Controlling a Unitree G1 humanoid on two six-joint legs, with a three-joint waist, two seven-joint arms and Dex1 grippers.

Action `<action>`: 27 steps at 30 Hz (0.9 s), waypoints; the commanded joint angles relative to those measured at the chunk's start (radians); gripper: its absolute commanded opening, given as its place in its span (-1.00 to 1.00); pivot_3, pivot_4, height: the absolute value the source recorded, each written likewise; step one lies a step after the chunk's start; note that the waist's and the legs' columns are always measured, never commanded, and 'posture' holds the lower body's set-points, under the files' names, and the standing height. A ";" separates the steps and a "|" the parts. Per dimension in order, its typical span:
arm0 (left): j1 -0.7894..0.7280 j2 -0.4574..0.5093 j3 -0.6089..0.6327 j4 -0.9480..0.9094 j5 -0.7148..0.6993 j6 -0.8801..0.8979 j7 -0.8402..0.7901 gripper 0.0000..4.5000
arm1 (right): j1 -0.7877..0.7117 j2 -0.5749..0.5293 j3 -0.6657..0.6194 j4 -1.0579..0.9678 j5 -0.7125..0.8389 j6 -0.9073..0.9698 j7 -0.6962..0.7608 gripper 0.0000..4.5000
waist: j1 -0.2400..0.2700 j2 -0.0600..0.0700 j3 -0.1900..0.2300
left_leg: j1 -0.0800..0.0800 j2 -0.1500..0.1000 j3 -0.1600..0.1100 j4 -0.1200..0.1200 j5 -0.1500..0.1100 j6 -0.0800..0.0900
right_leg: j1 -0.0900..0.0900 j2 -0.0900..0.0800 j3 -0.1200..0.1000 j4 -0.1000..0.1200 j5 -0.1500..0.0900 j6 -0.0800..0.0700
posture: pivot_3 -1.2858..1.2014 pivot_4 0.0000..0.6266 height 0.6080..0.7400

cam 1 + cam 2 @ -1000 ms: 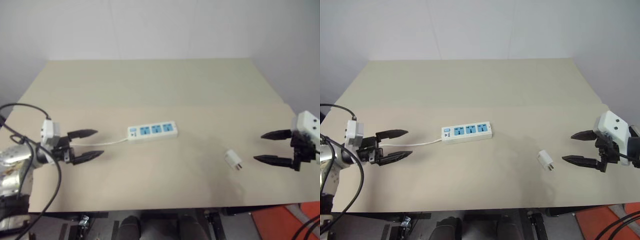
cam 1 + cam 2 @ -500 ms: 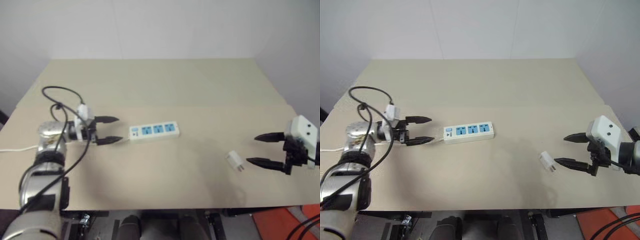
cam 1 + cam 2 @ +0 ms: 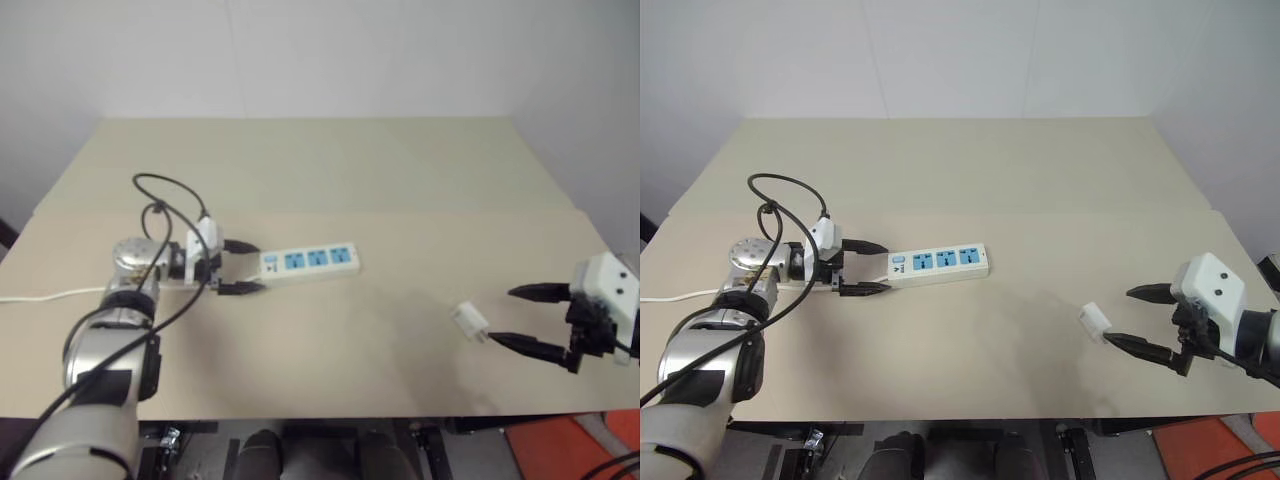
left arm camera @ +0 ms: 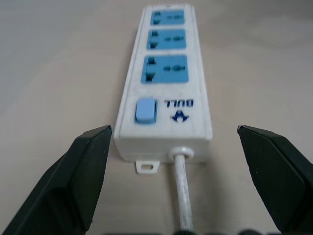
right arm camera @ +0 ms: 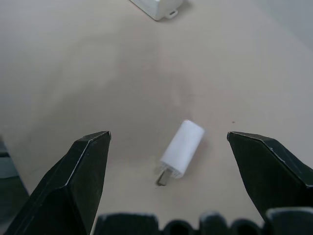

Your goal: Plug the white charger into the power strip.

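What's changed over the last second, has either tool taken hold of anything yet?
Nothing is held yet. The left tool swept in along the cord to the switch end of the power strip, fingers open either side of the cord. The right tool crept closer to the white charger, fingers open but still short of it, not gripping. Strip and charger lie where they were on the table.

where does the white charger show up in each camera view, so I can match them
Left eye view: white charger lies right of centre on the table, just off the right end effector.
Right eye view: same spot.
Left wrist view: not in it.
Right wrist view: centred, prongs toward the camera.
Shared landmark: power strip.
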 commanded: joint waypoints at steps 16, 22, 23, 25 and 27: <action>-0.019 -0.083 0.019 0.027 0.074 0.052 0.177 0.99 | 0.022 0.006 -0.065 -0.075 0.035 0.046 -0.048 1.00 | 0.006 -0.001 0.000 | 0.000 0.000 0.000 0.000 0.000 0.000 | 0.000 0.000 0.000 0.000 0.000 0.000 | 0.03 -0.52 1.00; -0.021 -0.087 0.016 0.029 0.089 0.060 0.179 0.48 | 0.024 0.011 -0.060 -0.085 0.040 0.049 -0.067 1.00 | 0.006 -0.001 0.000 | 0.001 -0.001 0.000 0.000 0.000 0.000 | 0.001 0.000 0.000 0.001 0.000 0.000 | 0.03 -0.52 1.00; -0.021 -0.088 0.019 0.028 0.089 0.059 0.182 0.45 | 0.026 0.012 -0.059 -0.086 0.040 0.049 -0.070 1.00 | 0.006 -0.001 0.000 | 0.001 -0.001 0.000 0.000 0.000 0.000 | 0.001 0.000 0.000 0.001 0.000 0.000 | 0.03 -0.52 1.00; -0.021 -0.088 0.022 0.027 0.088 0.062 0.182 0.45 | 0.026 0.016 -0.054 -0.090 0.040 0.050 -0.078 1.00 | 0.006 -0.001 -0.001 | 0.001 -0.001 0.000 0.000 0.000 0.000 | 0.001 0.000 0.000 0.001 0.000 0.000 | 0.03 -0.52 1.00; -0.026 -0.086 0.021 0.026 0.089 0.082 0.166 0.45 | 0.027 0.019 -0.047 -0.095 0.039 0.051 -0.085 1.00 | 0.006 -0.001 -0.001 | 0.001 -0.001 0.000 0.000 0.000 0.000 | 0.001 0.000 0.000 0.001 0.000 0.000 | 0.03 -0.52 1.00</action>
